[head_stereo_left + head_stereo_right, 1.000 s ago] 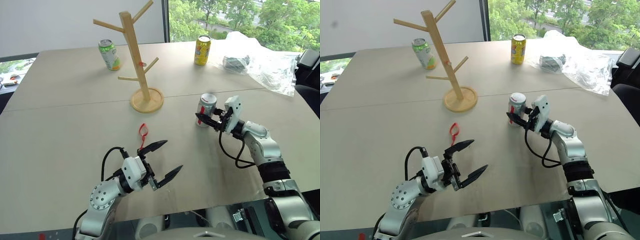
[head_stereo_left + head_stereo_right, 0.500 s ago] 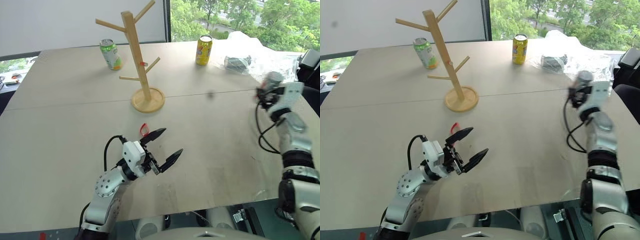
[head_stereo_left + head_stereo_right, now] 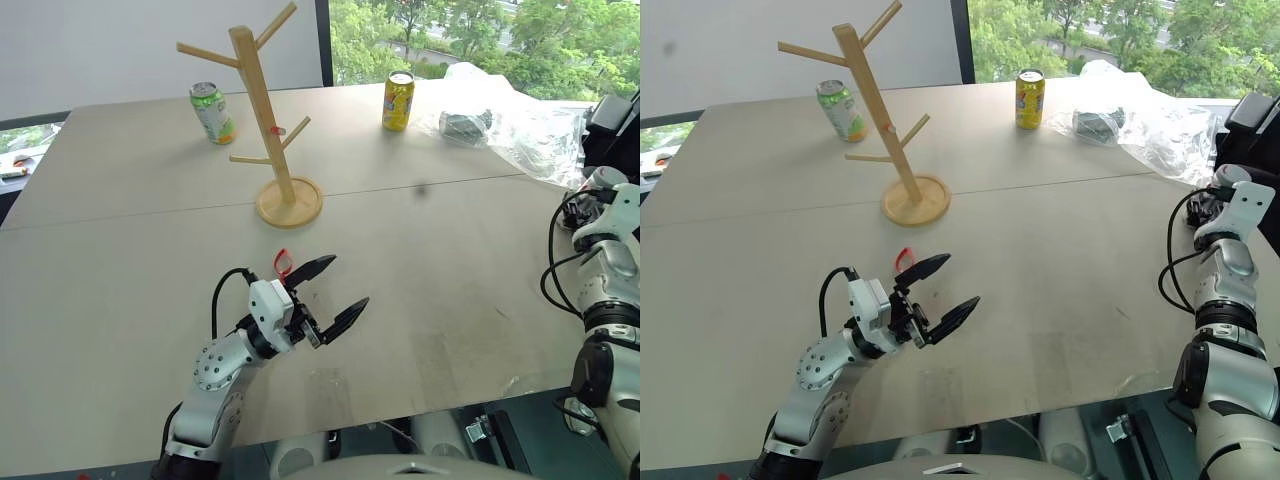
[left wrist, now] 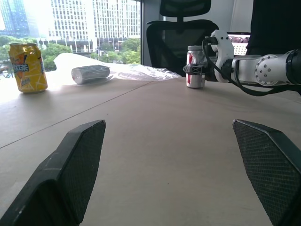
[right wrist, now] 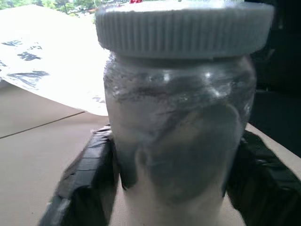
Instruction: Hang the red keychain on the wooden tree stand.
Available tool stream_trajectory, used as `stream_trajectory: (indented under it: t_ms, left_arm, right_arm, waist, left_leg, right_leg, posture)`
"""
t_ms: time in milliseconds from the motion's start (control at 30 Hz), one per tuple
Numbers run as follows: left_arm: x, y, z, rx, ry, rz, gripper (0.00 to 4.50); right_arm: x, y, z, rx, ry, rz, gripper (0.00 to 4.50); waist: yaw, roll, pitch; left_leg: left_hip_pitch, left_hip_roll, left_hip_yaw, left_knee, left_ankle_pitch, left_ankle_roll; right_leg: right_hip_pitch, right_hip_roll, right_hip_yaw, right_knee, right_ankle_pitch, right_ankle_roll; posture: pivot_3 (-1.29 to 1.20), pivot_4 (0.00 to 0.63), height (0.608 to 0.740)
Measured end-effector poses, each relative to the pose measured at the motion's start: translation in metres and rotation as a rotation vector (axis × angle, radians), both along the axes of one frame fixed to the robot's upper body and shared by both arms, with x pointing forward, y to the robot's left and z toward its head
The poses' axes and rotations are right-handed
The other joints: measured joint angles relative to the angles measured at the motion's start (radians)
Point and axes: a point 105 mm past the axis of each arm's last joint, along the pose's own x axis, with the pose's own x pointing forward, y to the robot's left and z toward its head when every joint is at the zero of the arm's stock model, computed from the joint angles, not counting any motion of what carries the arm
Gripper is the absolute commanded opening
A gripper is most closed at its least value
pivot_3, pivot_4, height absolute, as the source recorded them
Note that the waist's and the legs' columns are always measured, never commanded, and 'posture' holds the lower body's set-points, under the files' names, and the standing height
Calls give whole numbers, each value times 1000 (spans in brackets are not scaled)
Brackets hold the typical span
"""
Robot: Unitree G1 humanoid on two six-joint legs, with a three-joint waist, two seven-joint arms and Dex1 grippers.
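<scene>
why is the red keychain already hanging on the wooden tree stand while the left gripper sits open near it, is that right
Not quite: the red keychain lies flat on the table, in front of the wooden tree stand, not on a peg. The left gripper is open just beside it, as the left eye view shows.

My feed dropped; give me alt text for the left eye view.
The left pincer, open, hovers above the table with the red keychain lying just beyond one finger. The wooden tree stand rises farther back.
</scene>
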Motion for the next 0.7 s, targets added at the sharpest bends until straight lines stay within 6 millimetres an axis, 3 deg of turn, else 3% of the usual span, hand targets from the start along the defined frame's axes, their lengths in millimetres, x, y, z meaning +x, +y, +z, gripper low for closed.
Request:
stream_trajectory:
  t_ms: [367,433,633,700]
  left_arm:
    - [0,0,0,-1,1,1,4500]
    - [0,0,0,-1,1,1,4500]
    - [0,0,0,-3,3,0,4500]
    - [0,0,0,-3,4,-2,4500]
  right_arm:
    - [0,1,7,-12,-37,8,4454]
    - [0,0,19,-28,-83,5,4454]
    - [-7,7,82,-131,-313,22,4454]
    - [-9,10,93,-152,-350,15,4454]
  waist:
    - [0,0,0]
    - [1,0,0]
    - [7,0,0]
    - [9,0,0]
  left_leg:
    - [0,1,0,0,0,0]
    - [0,1,0,0,0,0]
    - [0,1,0,0,0,0]
    - [0,1,0,0,0,0]
  right_leg:
    - [0,0,0,0,0,0]
    - [0,0,0,0,0,0]
    - [0,0,0,0,0,0]
    - [0,0,0,0,0,0]
  posture:
    - [0,150,740]
    - [0,150,740]
    - [0,150,740]
    - [0,150,740]
